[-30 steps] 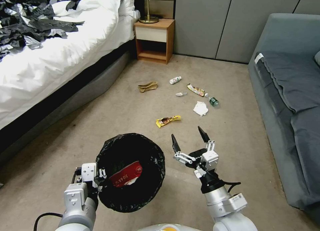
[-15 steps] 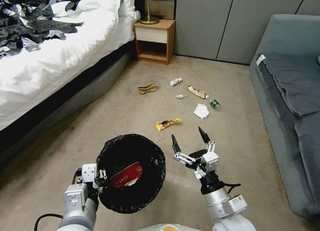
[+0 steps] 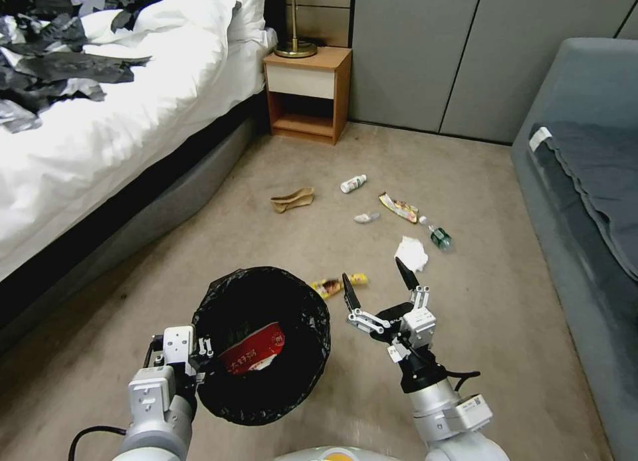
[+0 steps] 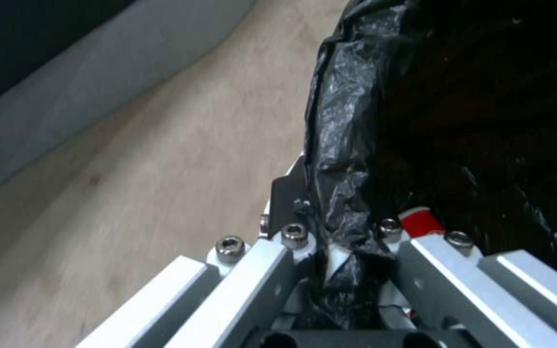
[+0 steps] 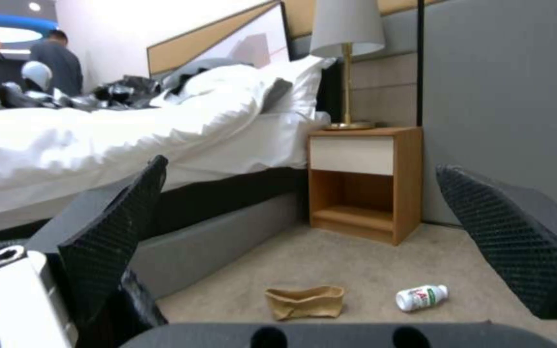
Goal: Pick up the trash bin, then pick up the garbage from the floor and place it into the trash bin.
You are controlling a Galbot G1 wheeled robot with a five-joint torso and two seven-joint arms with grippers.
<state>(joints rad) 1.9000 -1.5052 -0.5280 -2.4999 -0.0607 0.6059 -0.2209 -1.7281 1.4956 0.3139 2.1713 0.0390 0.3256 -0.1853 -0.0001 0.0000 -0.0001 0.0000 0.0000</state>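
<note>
Black-lined trash bin (image 3: 260,345) (carton inside) clamped by left tool (image 3: 199,358); right tool (image 3: 379,285) hangs spread wide.

The room is lit evenly and fairly brightly, seemingly from overhead, and only soft shadows are cast on the floor (image 3: 266,248) beneath the bed (image 3: 100,129) and the trash bin (image 3: 260,345). In the left wrist view the carpet is smeared by blur, the bin's black liner is lost in darkness, and faint glare is caught on its creases. The right wrist view is rendered soft, its near fingers (image 5: 114,232) out of focus.
</note>
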